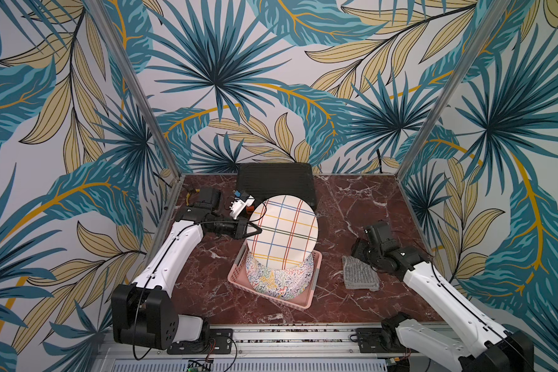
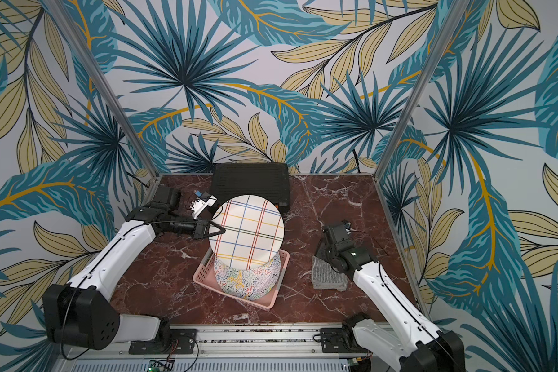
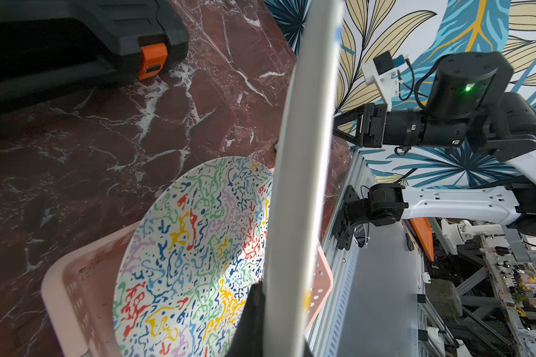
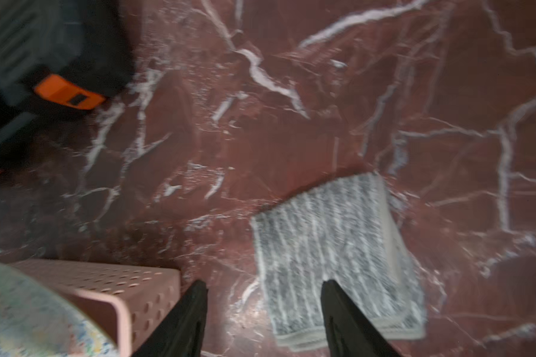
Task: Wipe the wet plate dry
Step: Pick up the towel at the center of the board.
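Your left tool [image 1: 257, 229] is clamped tight on the checked plate [image 1: 284, 238] rim; your right tool [image 4: 263, 286] stands open over the grey cloth [image 4: 331, 247], holding nothing.

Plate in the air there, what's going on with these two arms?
The left arm has its jaws shut on the checked plate, holding it upright over a pink basket with a squiggle-patterned plate in it. The right arm has its jaws open above the grey cloth on the table. No wiping yet.

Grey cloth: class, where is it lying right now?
In both top views the grey cloth lies flat on the marble table, right of the pink basket, below the right gripper, jaws open.
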Robot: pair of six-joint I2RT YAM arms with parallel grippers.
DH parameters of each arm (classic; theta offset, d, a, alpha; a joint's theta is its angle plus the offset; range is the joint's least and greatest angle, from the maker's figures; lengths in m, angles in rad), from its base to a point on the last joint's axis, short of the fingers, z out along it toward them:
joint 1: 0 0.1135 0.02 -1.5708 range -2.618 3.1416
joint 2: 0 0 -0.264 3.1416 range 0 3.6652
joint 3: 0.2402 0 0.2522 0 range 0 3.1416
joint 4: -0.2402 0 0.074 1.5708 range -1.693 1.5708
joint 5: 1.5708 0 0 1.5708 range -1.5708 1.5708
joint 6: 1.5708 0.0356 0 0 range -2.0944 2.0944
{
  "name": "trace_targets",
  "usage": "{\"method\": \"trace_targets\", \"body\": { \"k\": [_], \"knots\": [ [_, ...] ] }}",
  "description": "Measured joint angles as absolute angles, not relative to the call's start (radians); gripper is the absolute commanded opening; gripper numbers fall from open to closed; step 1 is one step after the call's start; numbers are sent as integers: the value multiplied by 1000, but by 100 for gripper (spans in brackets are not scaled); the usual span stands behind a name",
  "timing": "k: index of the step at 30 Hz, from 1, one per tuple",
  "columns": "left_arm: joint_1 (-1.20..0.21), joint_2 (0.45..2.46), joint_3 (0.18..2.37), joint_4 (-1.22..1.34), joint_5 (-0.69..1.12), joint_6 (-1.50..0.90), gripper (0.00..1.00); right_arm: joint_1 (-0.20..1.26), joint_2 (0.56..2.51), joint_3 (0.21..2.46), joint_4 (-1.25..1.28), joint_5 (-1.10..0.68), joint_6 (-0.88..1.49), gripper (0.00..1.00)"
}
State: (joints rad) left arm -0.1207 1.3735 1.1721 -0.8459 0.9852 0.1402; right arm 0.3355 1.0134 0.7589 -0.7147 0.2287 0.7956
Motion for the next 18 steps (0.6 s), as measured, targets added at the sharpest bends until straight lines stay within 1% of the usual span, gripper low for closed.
{"method": "trace_targets", "body": {
  "k": [1, 2, 3, 9, 11, 13, 14, 17, 18],
  "knots": [
    [-121, 1374, 1172, -844, 985, 140, 0, 336, 1012, 737, -728, 252, 814, 63],
    [-121, 1374, 1172, -842, 986, 139, 0, 336, 1015, 716, -736, 269, 830, 66],
    [-121, 1373, 1172, -841, 986, 138, 0, 336, 1024, 696, -741, 282, 843, 67],
    [-121, 1372, 1172, -841, 991, 136, 0, 336, 1176, 654, -696, 291, 892, 68],
    [-121, 1372, 1172, -840, 992, 132, 0, 337, 1230, 654, -664, 290, 901, 64],
    [-121, 1372, 1172, -836, 992, 129, 0, 337, 1276, 653, -635, 289, 912, 57],
    [-121, 1372, 1172, -833, 992, 128, 0, 337, 1300, 648, -615, 286, 916, 56],
    [-121, 1369, 1172, -829, 991, 124, 0, 337, 1322, 637, -585, 282, 927, 57],
    [-121, 1367, 1172, -826, 991, 122, 0, 337, 1322, 633, -578, 282, 929, 59]
  ]
}}
